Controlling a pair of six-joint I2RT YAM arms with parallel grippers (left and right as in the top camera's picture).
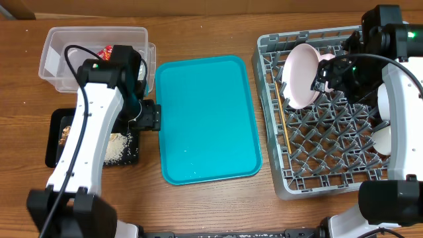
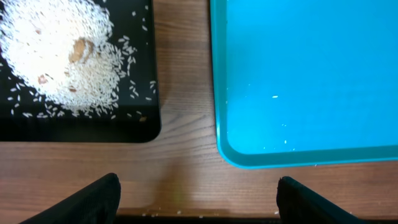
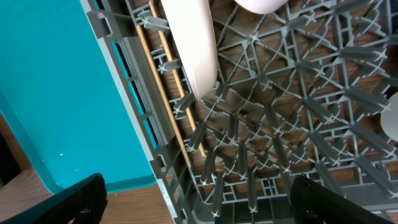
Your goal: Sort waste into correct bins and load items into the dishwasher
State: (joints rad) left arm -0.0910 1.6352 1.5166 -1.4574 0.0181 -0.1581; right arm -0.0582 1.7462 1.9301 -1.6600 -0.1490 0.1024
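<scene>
The grey dish rack holds a pale pink plate standing on edge, wooden chopsticks along its left wall and white bowls at its right. My right gripper is open and empty above the rack; the plate and chopsticks show in its view. My left gripper is open and empty over bare table between the black tray and the teal tray. Loose rice with brown scraps lies in the black tray. A red wrapper lies in the clear tub.
The teal tray lies in the middle, with a few rice grains on it. My left arm stretches over the black tray and part of the tub. My right arm hangs over the rack's right side.
</scene>
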